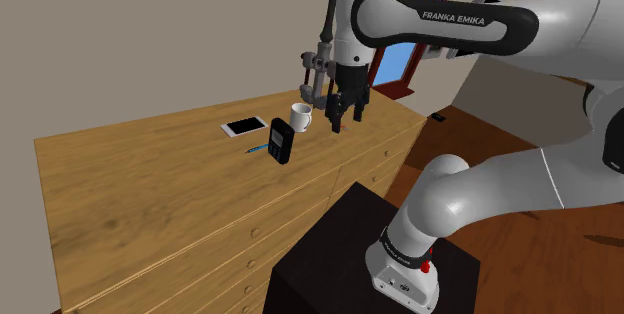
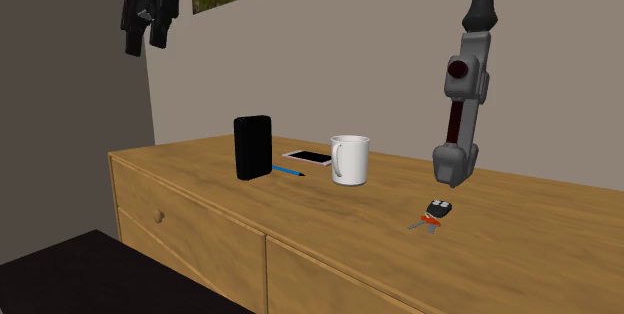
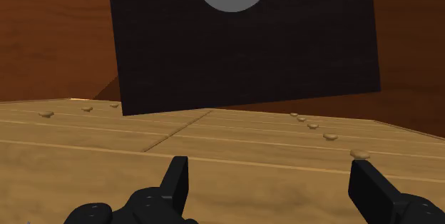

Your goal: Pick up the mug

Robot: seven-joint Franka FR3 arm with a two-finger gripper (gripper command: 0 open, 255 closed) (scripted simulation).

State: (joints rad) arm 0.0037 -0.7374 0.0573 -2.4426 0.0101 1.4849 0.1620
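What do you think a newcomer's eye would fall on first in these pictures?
The white arm reaching over the wooden dresser, its black hand open, high above the top. Then the white mug standing upright on the dresser, with a black upright box and a bunch of keys nearby.

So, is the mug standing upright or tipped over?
Upright: the white mug stands on its base on the dresser top, rim facing up.

White mug near black box on wooden dresser
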